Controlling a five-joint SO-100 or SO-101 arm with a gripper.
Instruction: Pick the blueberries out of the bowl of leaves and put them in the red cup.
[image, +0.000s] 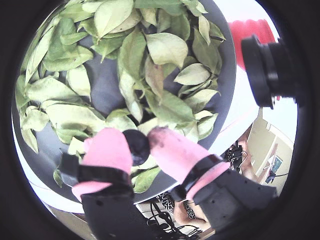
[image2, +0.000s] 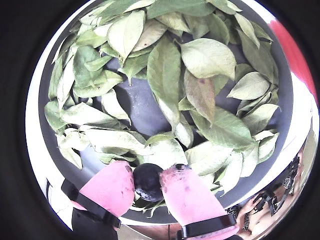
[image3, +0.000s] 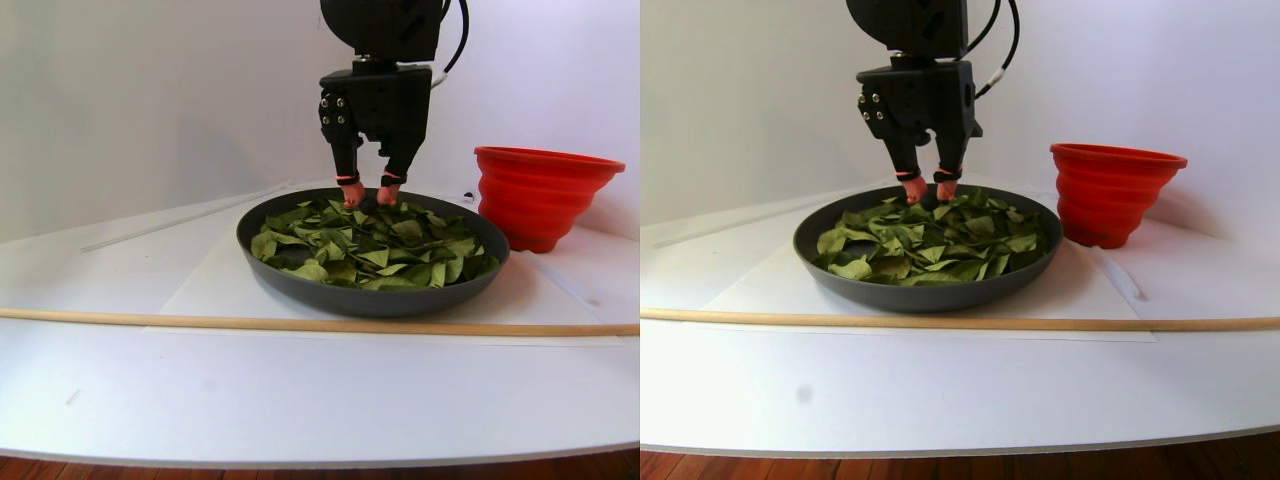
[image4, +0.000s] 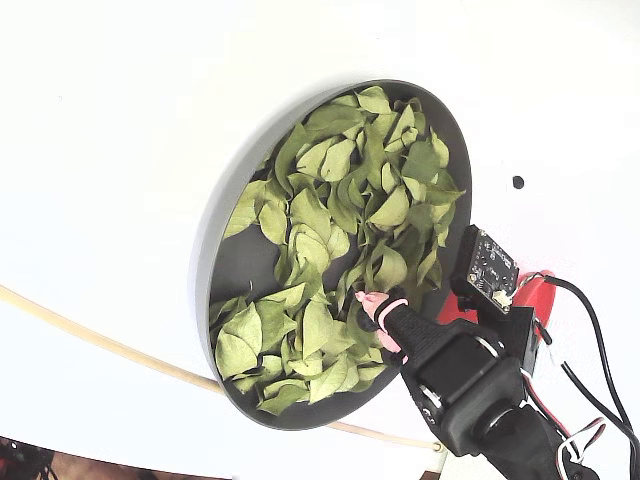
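A dark blueberry (image: 136, 146) sits pinched between the pink fingertips (image: 107, 147) of my gripper (image: 135, 138), which is shut on it; in both wrist views it shows the same, blueberry (image2: 148, 182), gripper (image2: 149, 175). The gripper stands at the rim side of the dark grey bowl (image2: 145, 107), just over the leaves (image2: 165, 75). In the stereo pair view the gripper (image3: 365, 195) reaches down onto the leaves (image3: 375, 240) at the back of the bowl (image3: 370, 300), and the red cup (image3: 540, 195) stands right of it. In the fixed view the arm hides most of the red cup (image4: 541, 296).
A thin wooden rod (image3: 300, 322) lies across the white table in front of the bowl. A flat black dot (image4: 517, 182) marks the table beyond the bowl in the fixed view. A second camera lens (image: 267, 70) juts into one wrist view near the cup (image: 250, 30).
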